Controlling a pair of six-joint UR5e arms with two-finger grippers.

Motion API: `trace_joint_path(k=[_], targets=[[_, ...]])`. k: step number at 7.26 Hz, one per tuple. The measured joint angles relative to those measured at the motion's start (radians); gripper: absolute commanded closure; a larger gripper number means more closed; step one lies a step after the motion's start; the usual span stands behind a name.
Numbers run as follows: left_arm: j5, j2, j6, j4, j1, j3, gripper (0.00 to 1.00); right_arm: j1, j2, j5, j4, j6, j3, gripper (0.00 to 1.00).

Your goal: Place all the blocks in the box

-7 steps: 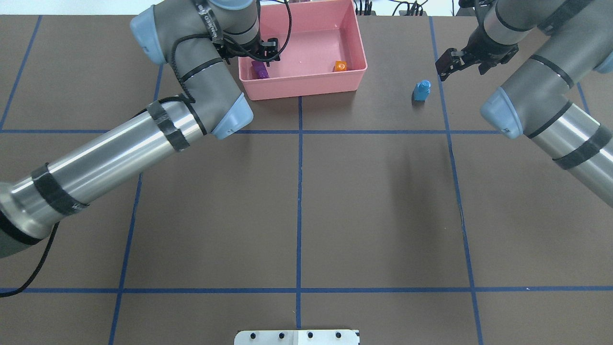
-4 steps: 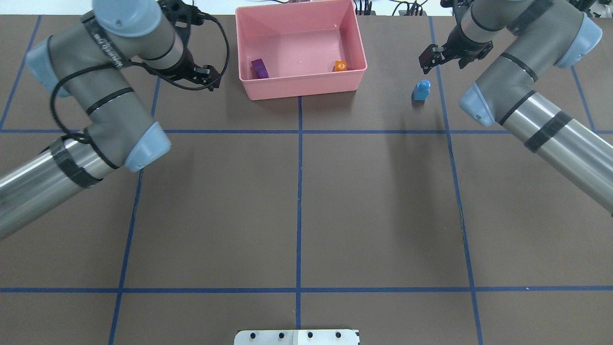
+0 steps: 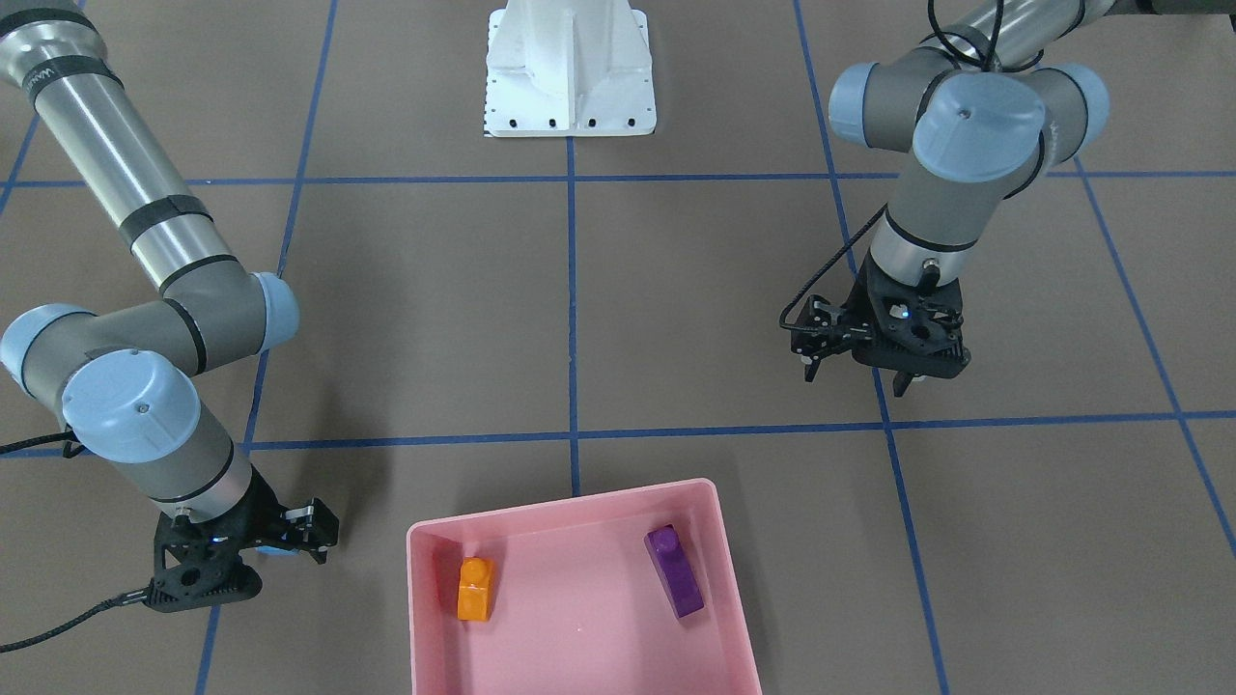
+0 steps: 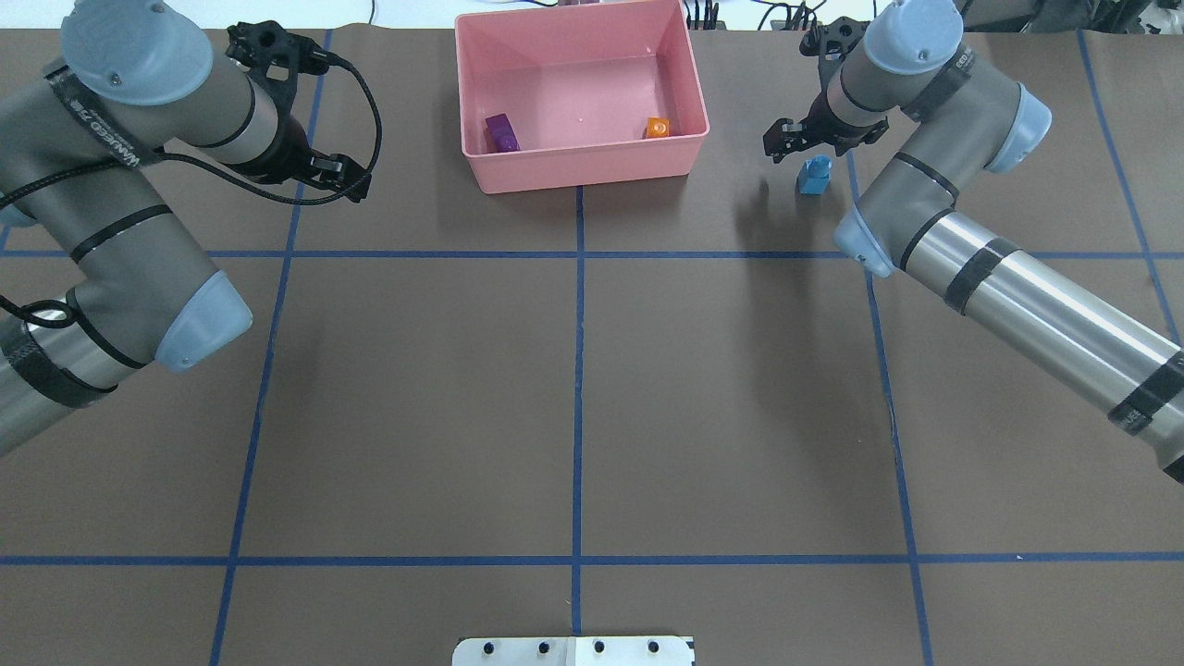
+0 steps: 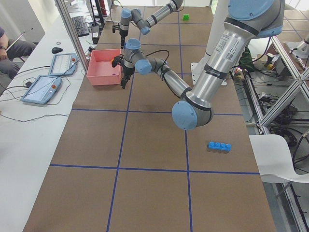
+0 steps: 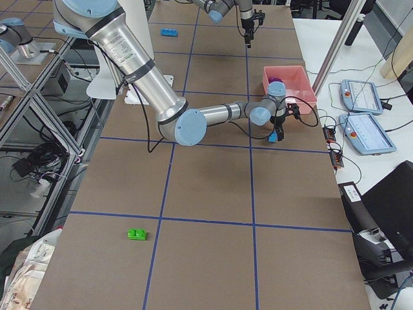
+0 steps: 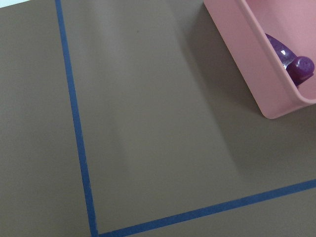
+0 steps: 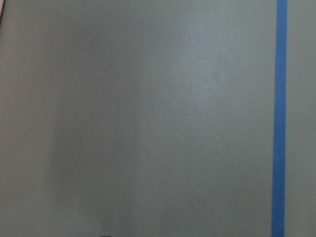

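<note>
The right claw [image 4: 783, 155], fingers apart, should come straight down over the small blue plastic toy brick [image 4: 815, 174] and pinch its flat sides gently.

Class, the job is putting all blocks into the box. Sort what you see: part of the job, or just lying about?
Job: pink box; purple block; orange block; small blue block; long blue block; green block.

Lying about: tablets; keyboard; mouse; white base plate.

Pink box [image 4: 592, 171]: smooth plastic. Purple brick [image 3: 674, 571], orange brick [image 3: 475, 589]: glossy plastic. Table cover [image 4: 721, 398]: matt brown.
</note>
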State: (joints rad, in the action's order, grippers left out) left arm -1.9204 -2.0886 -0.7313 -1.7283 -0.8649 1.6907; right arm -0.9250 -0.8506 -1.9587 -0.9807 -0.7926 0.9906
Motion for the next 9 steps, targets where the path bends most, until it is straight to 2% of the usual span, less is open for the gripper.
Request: trace_joint_path(k=[1, 2, 3, 5, 6, 9], targets=[[0.000, 0.001, -0.004, 0.000, 0.001, 0.000, 0.00, 0.003, -0.012, 0.003, 0.006, -0.001, 0.002, 0.27], [0.000, 0.001, -0.007, 0.000, 0.001, 0.001, 0.00, 0.004, -0.027, 0.005, 0.007, -0.001, 0.012, 0.27], [0.001, 0.001, -0.009, -0.001, 0.001, 0.000, 0.00, 0.004, -0.046, 0.006, 0.008, -0.001, 0.032, 0.35], [0.001, 0.001, -0.010, -0.003, 0.001, 0.000, 0.00, 0.008, -0.075, 0.009, 0.006, -0.014, 0.083, 0.93], [0.001, 0.001, -0.010, -0.004, 0.001, 0.000, 0.00, 0.013, -0.073, 0.010, 0.004, -0.025, 0.092, 1.00], [0.001, 0.002, -0.011, -0.005, 0.001, 0.000, 0.00, 0.013, -0.060, 0.008, -0.004, -0.034, 0.140, 1.00]])
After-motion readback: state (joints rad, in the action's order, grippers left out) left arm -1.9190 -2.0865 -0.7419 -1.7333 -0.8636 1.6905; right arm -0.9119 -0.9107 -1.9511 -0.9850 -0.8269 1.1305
